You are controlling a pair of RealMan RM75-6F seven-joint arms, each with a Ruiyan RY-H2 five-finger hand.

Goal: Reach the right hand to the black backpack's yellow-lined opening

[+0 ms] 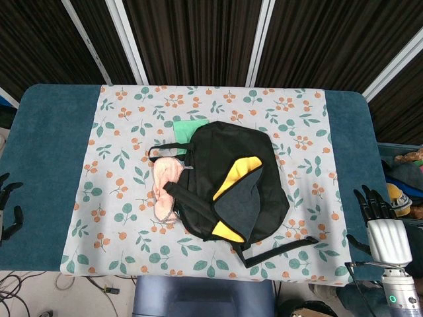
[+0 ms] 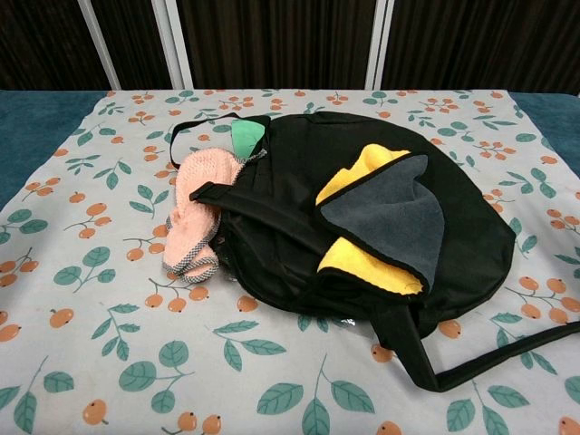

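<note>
Black fabric backpack (image 1: 228,181) lies flat at centre of the leaf-and-orange-printed tablecloth (image 1: 125,132), a folded yellow-and-grey cloth lying on top of it. Pink knitted cloth (image 1: 165,188) touches the pack at 9 o'clock; green cloth (image 1: 188,129) peeks out at 11 o'clock. Right hand (image 1: 377,211), fingers apart and holding nothing, sits well apart at 4 o'clock; left hand (image 1: 8,205) at the 8 o'clock edge, finger state cannot be told.

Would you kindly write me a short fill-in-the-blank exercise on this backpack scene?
1. The black backpack has a grey and ____ cloth lying on it.
2. The pink knitted cloth lies partly under a backpack ____.
3. The right hand hovers at the table's edge, holding ____.
4. The tablecloth is printed with leaves and ____ fruits.

Missing words: yellow; strap; nothing; orange
</note>
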